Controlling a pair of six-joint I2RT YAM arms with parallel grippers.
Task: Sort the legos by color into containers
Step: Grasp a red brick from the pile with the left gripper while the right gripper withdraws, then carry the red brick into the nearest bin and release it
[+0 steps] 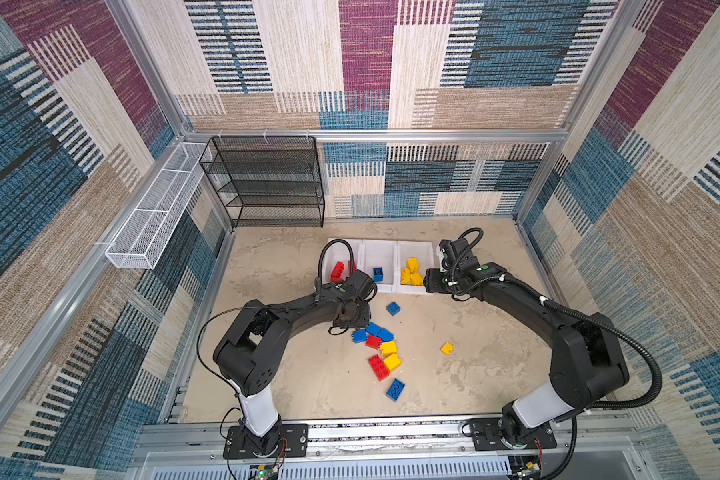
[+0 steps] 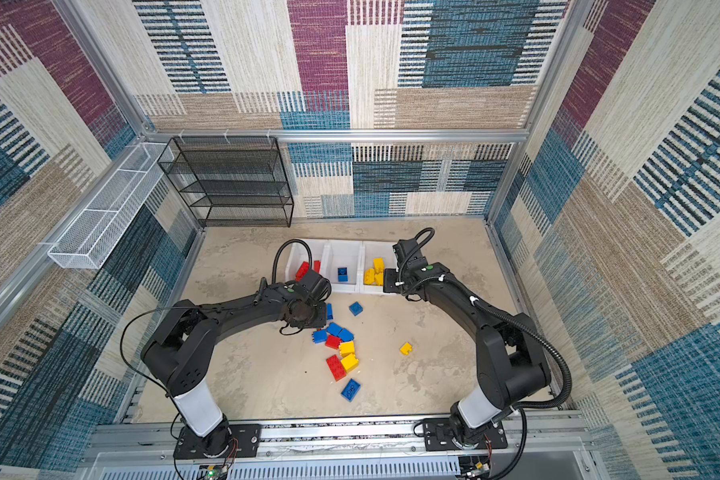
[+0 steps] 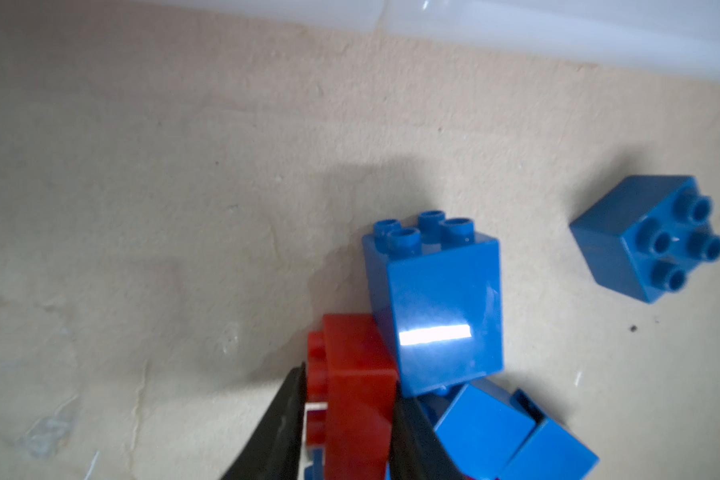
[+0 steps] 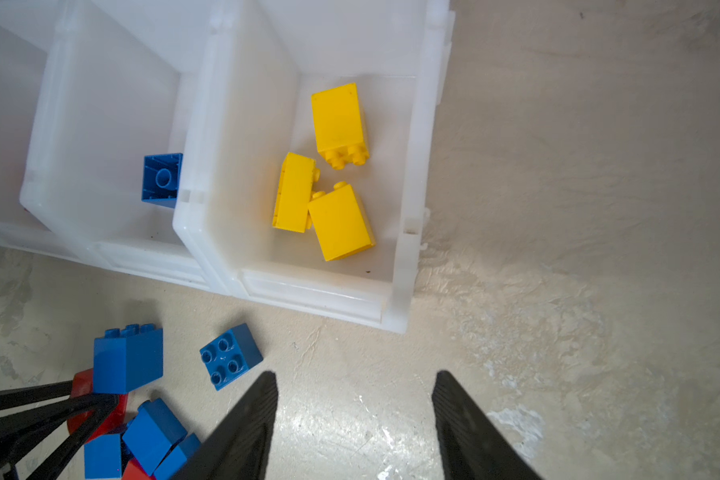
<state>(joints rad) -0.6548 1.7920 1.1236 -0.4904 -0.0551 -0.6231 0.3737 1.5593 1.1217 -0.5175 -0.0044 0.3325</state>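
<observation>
My left gripper (image 3: 350, 376) is shut on a red lego (image 3: 358, 374) at the edge of the pile, studs against one finger. A blue lego (image 3: 433, 307) leans right against it; another blue one (image 3: 649, 241) lies apart. The pile (image 1: 381, 353) of red, blue and yellow legos lies mid-table, with a lone yellow one (image 1: 447, 348) to its right. Three white containers stand in a row: left (image 1: 334, 245) with red legos, middle (image 1: 377, 247) with one blue, right (image 4: 416, 174) with three yellow. My right gripper (image 4: 356, 374) is open and hangs empty over bare table before the right container.
A black mesh shelf (image 1: 267, 183) and a long white wire basket (image 1: 154, 216) stand at the back left. Patterned walls close the cell on three sides, and an aluminium rail (image 1: 391, 432) runs along the front.
</observation>
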